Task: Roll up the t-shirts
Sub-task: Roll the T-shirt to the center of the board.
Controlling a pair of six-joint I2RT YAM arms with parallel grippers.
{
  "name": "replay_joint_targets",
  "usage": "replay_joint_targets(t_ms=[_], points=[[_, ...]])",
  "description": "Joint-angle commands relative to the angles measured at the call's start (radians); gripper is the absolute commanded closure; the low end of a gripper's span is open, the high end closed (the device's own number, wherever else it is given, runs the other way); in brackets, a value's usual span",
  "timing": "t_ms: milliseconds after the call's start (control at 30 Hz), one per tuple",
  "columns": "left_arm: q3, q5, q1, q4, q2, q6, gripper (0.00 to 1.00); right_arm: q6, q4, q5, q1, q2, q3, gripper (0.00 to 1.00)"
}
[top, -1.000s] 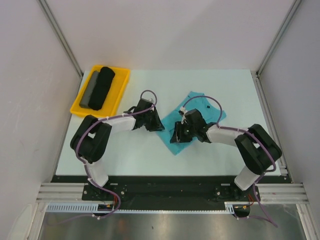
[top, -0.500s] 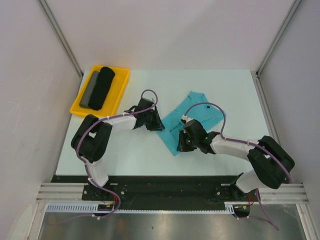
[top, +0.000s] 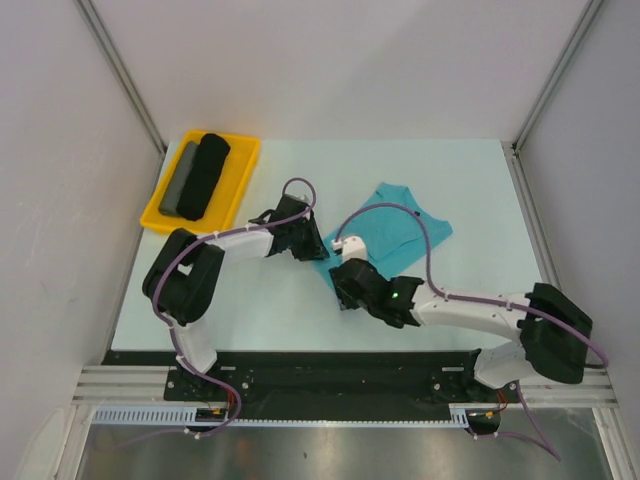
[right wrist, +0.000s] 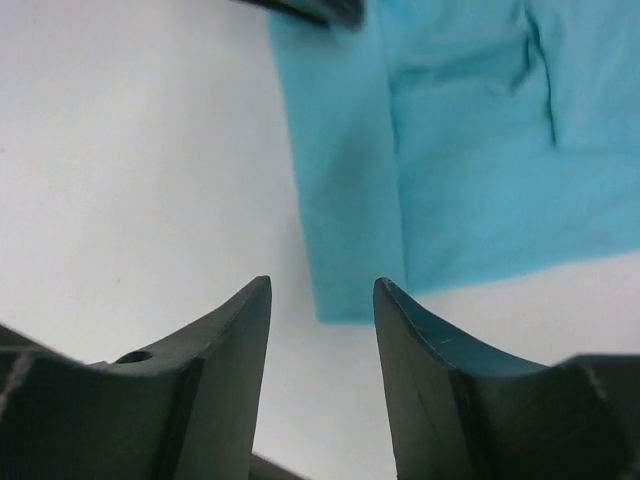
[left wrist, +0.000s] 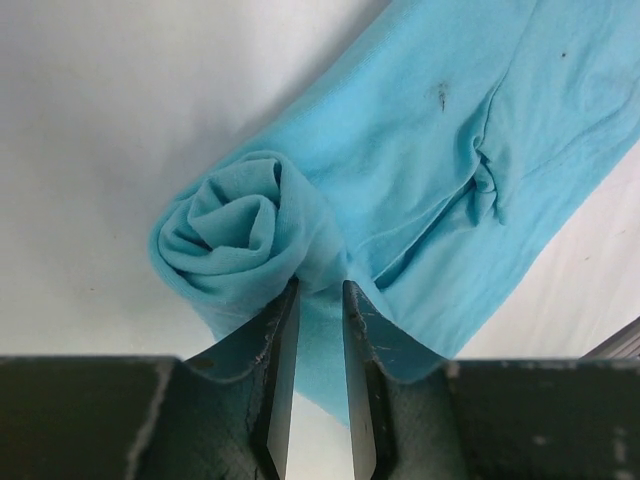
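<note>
The turquoise t-shirt (top: 405, 225) lies folded in a long strip across the middle of the table. My left gripper (top: 312, 246) is at its left end, shut on the cloth (left wrist: 318, 300) just beside a small rolled-up start (left wrist: 240, 235). My right gripper (top: 343, 290) is open and empty, low over the table at the strip's near corner (right wrist: 355, 290); the strip (right wrist: 470, 170) stretches ahead of it. A black roll (top: 205, 175) and a grey roll (top: 180, 180) lie in the yellow tray (top: 245, 150).
The yellow tray stands at the back left of the white table (top: 250, 300). Metal frame posts and grey walls close in both sides. The left gripper's fingers (right wrist: 310, 10) show at the top edge of the right wrist view.
My right gripper has drawn back off the shirt toward the near left and now sits at the strip's near corner. The left gripper has stayed put on the cloth.
</note>
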Motion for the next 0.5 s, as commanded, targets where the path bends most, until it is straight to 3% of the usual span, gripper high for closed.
replay_joint_targets(t_ms=[0,167,467], points=[[0.044,-0.015,-0.004,-0.020,0.014,0.026,0.71,-0.154,-0.022,0.283,0.104,0.165,0.179,0.47],[0.052,-0.014,-0.004,-0.027,0.019,0.027,0.71,-0.283,-0.036,0.406,0.155,0.368,0.313,0.38],[0.061,-0.011,-0.003,-0.035,0.023,0.033,0.71,-0.264,-0.145,0.559,0.164,0.603,0.442,0.31]])
